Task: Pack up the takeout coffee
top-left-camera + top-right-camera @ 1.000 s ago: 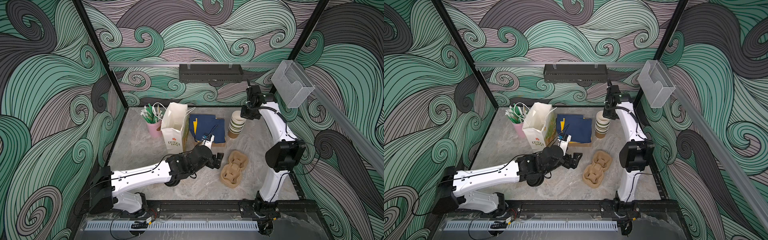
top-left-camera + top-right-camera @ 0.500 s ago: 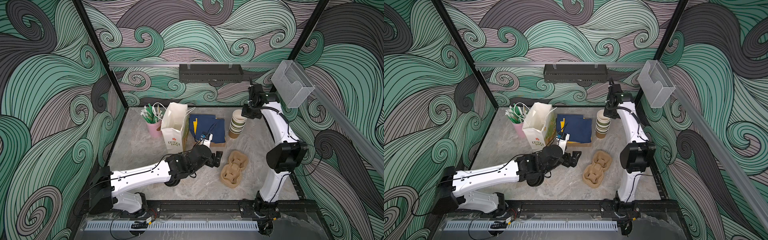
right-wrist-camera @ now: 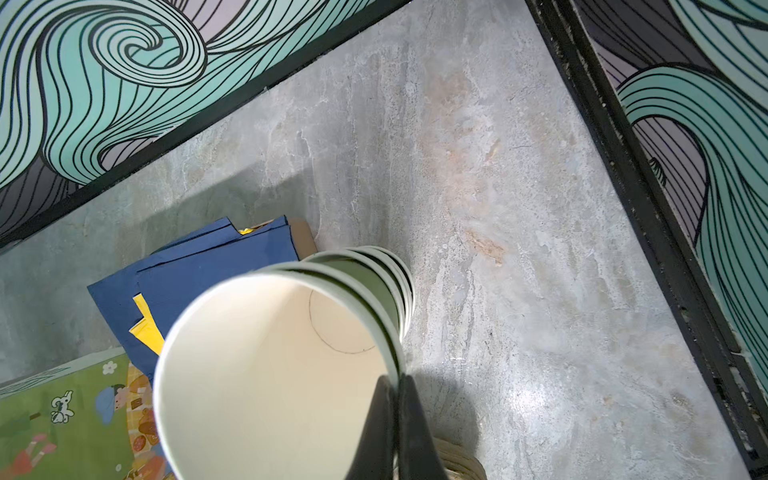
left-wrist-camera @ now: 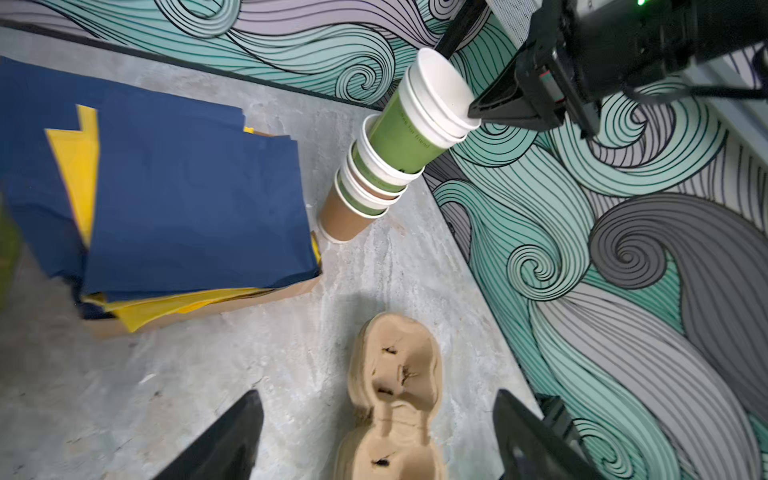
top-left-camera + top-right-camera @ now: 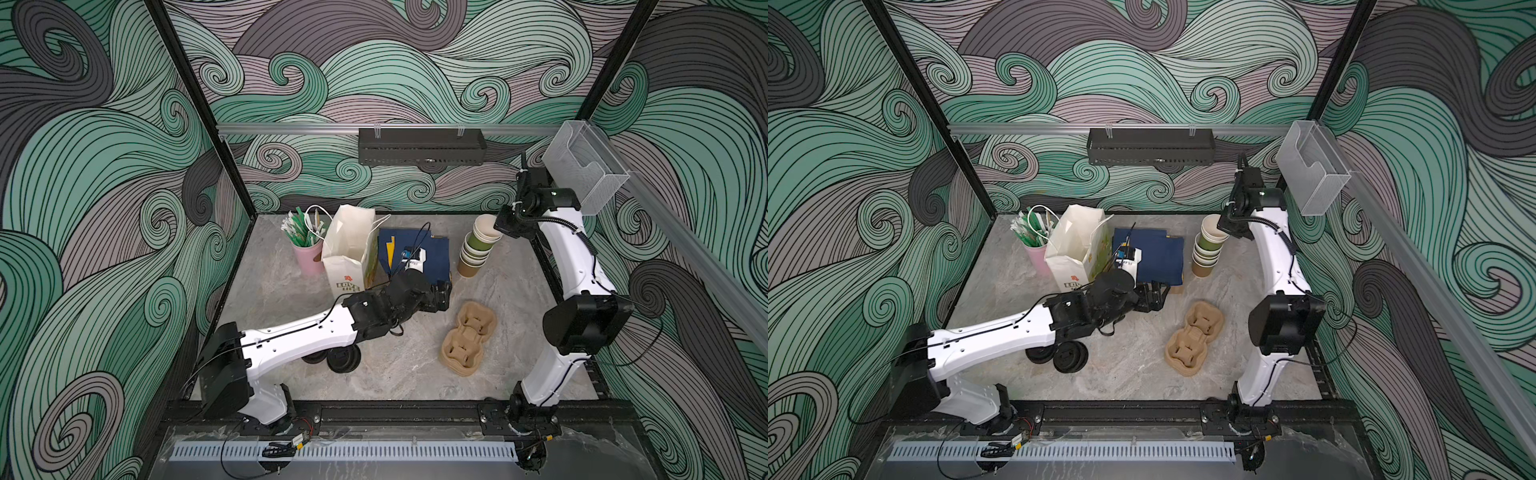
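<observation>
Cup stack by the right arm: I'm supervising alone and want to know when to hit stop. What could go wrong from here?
1. The right gripper pinches only the rim of the tilted top cup; a second rim seems to sit just under it, so two cups may lift together, or the cup stack may tip.
2. The left arm hangs over the loose black lids and could sweep them when it moves.

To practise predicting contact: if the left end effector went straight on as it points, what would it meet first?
Probably the pulp cup carrier, lying straight ahead of it; depth is unclear.
</observation>
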Controlling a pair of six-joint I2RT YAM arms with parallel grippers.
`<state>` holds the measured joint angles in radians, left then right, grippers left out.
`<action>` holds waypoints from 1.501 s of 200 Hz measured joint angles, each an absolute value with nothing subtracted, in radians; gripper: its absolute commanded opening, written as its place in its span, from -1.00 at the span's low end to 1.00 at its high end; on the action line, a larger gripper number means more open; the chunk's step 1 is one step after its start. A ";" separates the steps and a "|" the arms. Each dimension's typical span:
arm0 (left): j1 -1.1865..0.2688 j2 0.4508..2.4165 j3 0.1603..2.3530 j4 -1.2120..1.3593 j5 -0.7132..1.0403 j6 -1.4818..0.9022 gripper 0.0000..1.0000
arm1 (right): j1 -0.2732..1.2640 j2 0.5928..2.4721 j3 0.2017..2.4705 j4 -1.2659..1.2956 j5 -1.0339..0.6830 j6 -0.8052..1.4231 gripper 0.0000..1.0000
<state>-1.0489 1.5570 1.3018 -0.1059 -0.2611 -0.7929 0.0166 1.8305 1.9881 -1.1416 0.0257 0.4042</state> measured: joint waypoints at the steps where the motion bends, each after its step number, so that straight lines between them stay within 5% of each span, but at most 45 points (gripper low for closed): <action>1: -1.047 1.562 1.306 -0.105 -0.259 -0.797 0.60 | 0.017 1.831 1.987 -1.141 0.024 0.404 -1.00; 49: -0.931 1.763 1.481 -0.046 -0.109 -0.974 0.40 | 0.017 1.831 1.983 -1.122 -0.004 0.404 -1.00; 130: -0.897 2.032 1.704 0.054 0.009 -1.109 0.36 | 0.017 1.831 1.934 -1.100 -0.019 0.405 -1.00; 191: -0.878 2.100 1.753 0.116 0.004 -1.164 0.03 | 0.017 1.823 1.923 -1.094 -0.027 0.405 -1.00; 300: -0.870 2.206 1.866 0.137 0.006 -1.226 -0.14 | 0.016 1.816 1.923 -1.092 -0.035 0.409 -1.00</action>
